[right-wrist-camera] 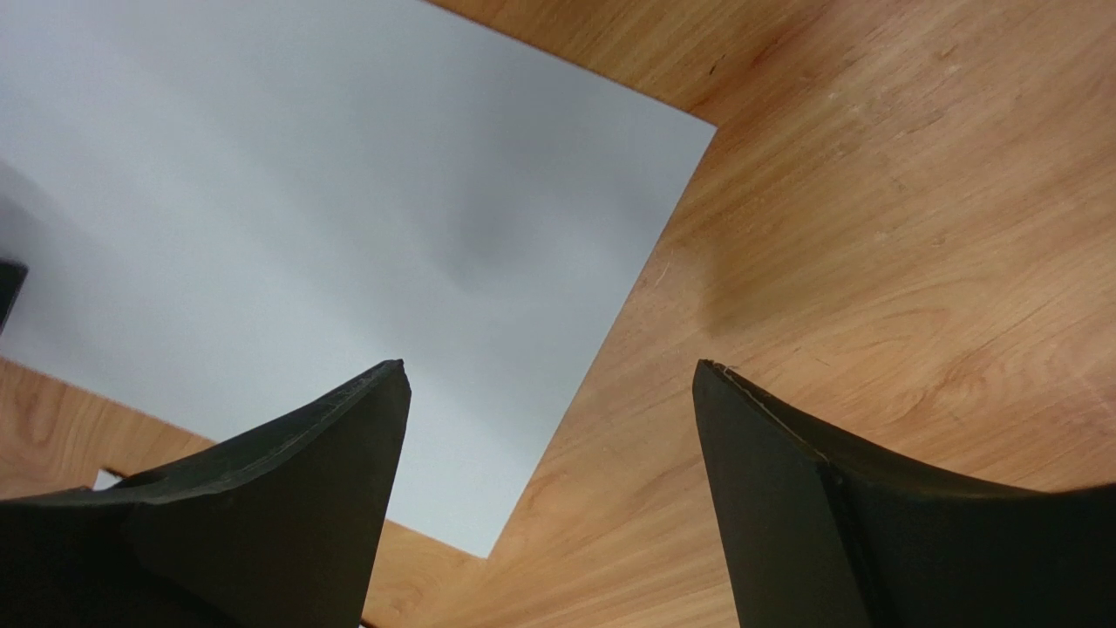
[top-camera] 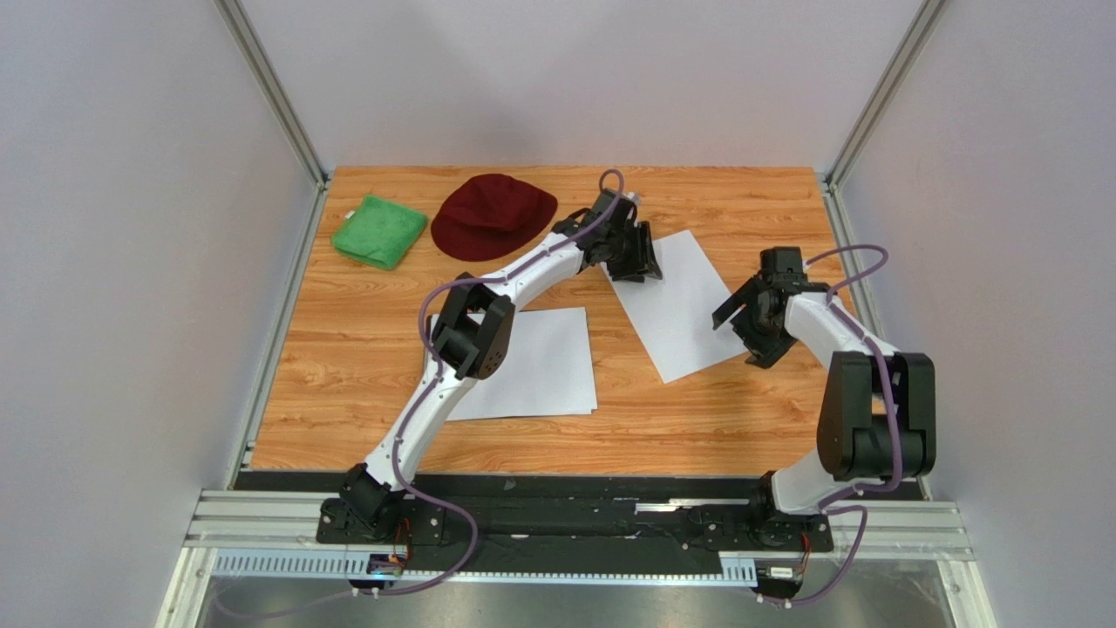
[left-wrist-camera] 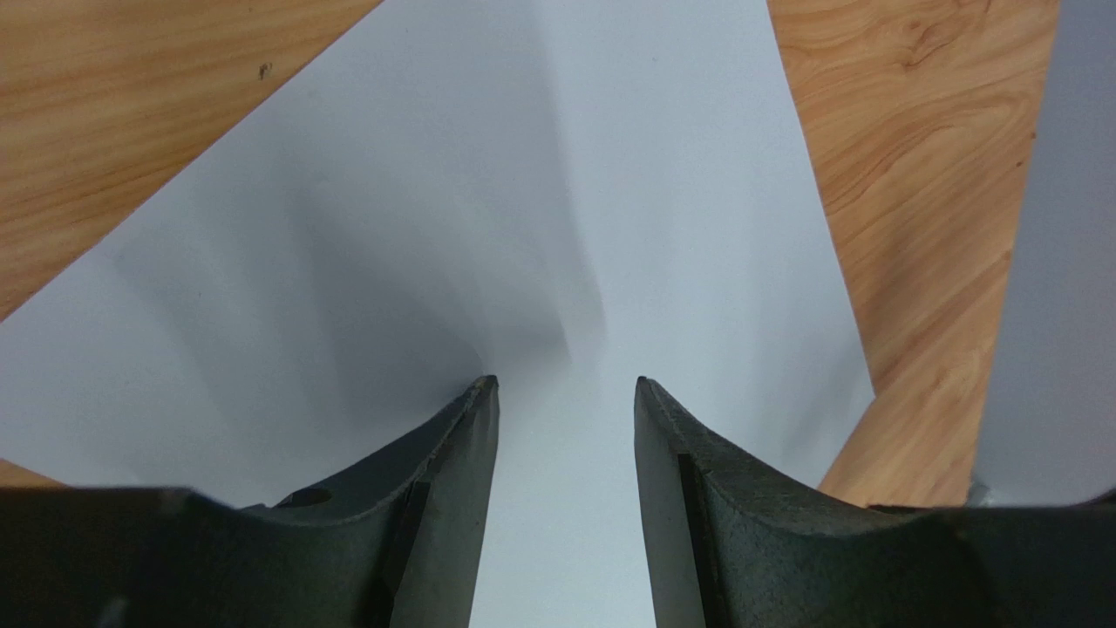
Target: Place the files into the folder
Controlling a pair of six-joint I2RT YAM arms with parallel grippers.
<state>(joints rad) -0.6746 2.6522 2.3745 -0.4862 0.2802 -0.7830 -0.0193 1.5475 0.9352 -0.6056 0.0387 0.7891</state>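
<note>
A white sheet [top-camera: 675, 314] lies tilted on the wooden table right of centre. It also shows in the left wrist view [left-wrist-camera: 524, 196] and the right wrist view [right-wrist-camera: 328, 170]. A second white sheet [top-camera: 540, 366] lies at mid-table, partly under my left arm. My left gripper [top-camera: 641, 268] [left-wrist-camera: 563, 382] is open just above the far end of the tilted sheet, with only paper below the jaws. My right gripper [top-camera: 740, 334] [right-wrist-camera: 550, 366] is open wide over that sheet's right edge, one finger above paper, one above wood. The black folder is not in view.
A dark red cap [top-camera: 491, 213] and a green cloth [top-camera: 379, 230] lie at the far left of the table [top-camera: 341, 393]. Grey walls with metal rails close in the sides and the back.
</note>
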